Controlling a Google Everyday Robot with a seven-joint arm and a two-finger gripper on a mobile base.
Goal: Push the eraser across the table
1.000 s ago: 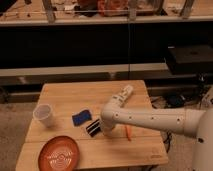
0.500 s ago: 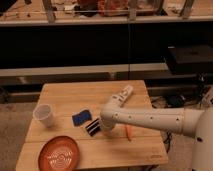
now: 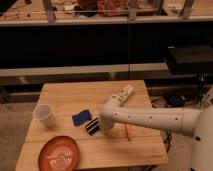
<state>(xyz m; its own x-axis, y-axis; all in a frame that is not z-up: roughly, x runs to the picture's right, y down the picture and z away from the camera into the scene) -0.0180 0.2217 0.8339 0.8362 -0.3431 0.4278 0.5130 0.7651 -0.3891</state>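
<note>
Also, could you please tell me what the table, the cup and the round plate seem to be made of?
Table: light wood, matte, with plank seams. Cup: translucent whitish, probably plastic. Plate: orange-red, faint sheen, plastic or glazed ceramic; cannot tell. The hand sits low beside the eraser.

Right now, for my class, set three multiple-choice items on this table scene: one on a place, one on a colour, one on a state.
1. Where is the eraser?
A. inside the cup
B. on the table between the blue block and the hand
C. on the plate

2. What colour is the plate?
A. green
B. white
C. orange-red

3. How does the cup stand?
A. upright
B. on its side
C. upside down on the plate

Answers:
1. B: the striped black block lies just right of the blue one, with the hand at its right end.
2. C: the round plate at the front left is orange-red.
3. A: its open mouth faces up.
</note>
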